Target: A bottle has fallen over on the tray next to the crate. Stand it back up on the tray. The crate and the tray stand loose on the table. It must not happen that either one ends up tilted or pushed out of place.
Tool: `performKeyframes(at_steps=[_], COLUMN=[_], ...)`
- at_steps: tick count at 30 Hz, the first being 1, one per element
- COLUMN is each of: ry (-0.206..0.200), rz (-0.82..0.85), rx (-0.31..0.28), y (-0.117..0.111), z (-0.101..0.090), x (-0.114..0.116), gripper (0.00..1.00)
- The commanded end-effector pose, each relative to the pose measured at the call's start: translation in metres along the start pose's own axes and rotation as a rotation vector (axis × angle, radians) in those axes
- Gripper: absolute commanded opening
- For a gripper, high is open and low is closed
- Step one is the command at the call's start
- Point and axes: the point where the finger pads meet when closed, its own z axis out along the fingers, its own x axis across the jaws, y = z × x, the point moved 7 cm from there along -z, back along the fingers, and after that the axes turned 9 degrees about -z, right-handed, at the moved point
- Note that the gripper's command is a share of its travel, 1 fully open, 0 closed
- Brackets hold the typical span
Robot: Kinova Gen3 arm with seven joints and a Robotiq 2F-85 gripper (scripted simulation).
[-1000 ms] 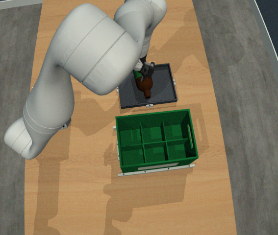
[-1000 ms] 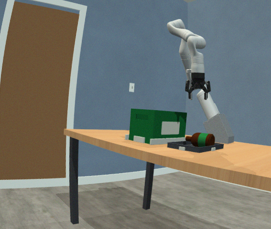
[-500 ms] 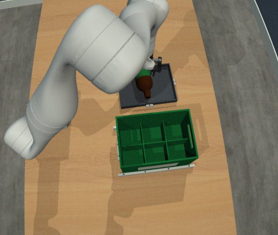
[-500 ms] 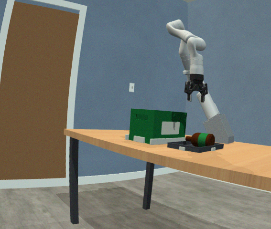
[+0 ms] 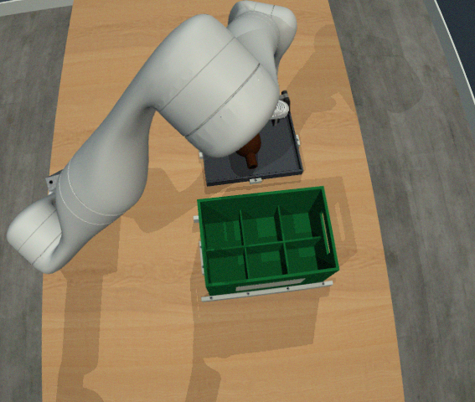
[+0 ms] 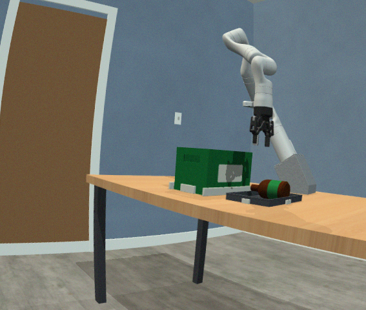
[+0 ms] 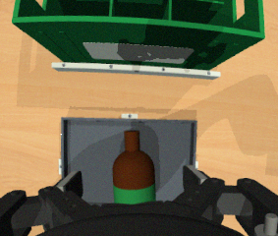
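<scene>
A brown bottle (image 6: pixel 270 188) with a green label lies on its side on the dark grey tray (image 6: pixel 263 198), neck toward the crate. In the top view only its neck end (image 5: pixel 250 156) shows on the tray (image 5: pixel 256 153); my arm hides the rest. In the wrist view the bottle (image 7: pixel 134 169) lies on the tray, neck pointing at the crate. My gripper (image 6: pixel 261 143) is open and empty, pointing down, well above the bottle. Its fingers frame the bottle's body in the wrist view.
The green crate (image 5: pixel 266 244) with six empty compartments stands beside the tray's near edge in the top view, left of the tray in the side view (image 6: pixel 212 170) and beyond its far edge in the wrist view (image 7: pixel 141 7). The arm's grey base (image 6: pixel 295 175) stands behind the tray.
</scene>
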Motion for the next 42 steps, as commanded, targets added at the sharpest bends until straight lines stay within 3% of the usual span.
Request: performKeyframes(at_steps=[1,6,7,42], ry=[0.004,0.004,0.004,0.004], rz=[0.0,0.0,0.0,0.0], rx=[0.001,0.001,0.001,0.001], y=[-0.0003,-0.0003,-0.0003,-0.0003], z=[0.0023,0.0023,0.0023,0.0023], x=[-0.0002,-0.0002,-0.0002,-0.0002], gripper=[1.0,1.0,0.0,0.0])
